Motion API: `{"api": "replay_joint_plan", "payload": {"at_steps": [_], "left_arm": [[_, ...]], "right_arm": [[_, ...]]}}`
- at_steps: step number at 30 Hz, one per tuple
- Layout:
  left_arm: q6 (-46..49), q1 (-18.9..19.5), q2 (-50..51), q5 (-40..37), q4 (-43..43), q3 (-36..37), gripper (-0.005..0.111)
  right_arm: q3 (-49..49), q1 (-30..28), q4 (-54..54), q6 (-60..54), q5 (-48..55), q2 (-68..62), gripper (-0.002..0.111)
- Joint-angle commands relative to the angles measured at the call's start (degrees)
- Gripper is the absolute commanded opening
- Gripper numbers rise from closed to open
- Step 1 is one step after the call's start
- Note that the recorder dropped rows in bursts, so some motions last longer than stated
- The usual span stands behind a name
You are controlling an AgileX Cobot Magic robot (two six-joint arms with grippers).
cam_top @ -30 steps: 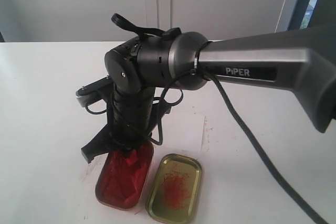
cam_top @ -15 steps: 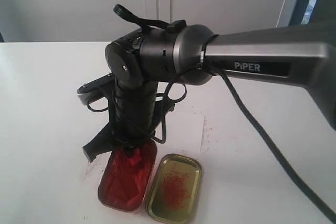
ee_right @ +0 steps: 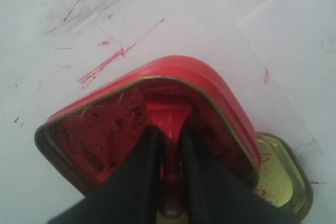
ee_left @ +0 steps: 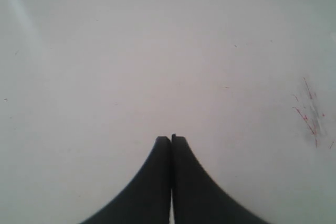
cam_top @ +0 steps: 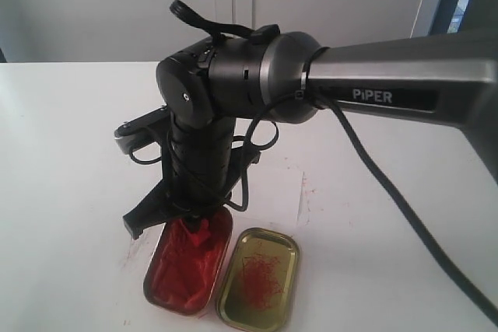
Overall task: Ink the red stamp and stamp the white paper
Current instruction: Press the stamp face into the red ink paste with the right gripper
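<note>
As gripper point(ee_right: 169, 130) pinches red stamp point(ee_right: 168, 113), arm point(cam_top: 405, 68) reads PiPER.

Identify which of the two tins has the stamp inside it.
The ink-filled red tin, where the red stamp sits; the gold tin beside it holds only red smears.

Brand word: "PiPER" — white letters, the i small
Stands on: black rectangular label strip point(cam_top: 389, 99)
Strip sits on: side of the long grey metal arm tube point(cam_top: 436, 68)
Readable in: exterior view only — running along the tube
</note>
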State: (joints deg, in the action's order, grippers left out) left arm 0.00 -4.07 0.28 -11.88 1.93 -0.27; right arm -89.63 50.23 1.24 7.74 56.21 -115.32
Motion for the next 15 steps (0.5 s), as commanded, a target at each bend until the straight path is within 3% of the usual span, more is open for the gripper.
{"api": "replay_joint_plan", "payload": {"at_steps": [1,15], "left_arm": [[0.00,0.03,-0.28,0.28,-0.05,0.27,0.000],[0.00,0.03,-0.28,0.28,-0.05,0.27,0.000]], "right_arm": [[0.03,0.03,-0.13,0.10,-0.39,0.96,0.000],[0.03,0.03,-0.13,-0.39,-1.14,0.96,0.000]]}}
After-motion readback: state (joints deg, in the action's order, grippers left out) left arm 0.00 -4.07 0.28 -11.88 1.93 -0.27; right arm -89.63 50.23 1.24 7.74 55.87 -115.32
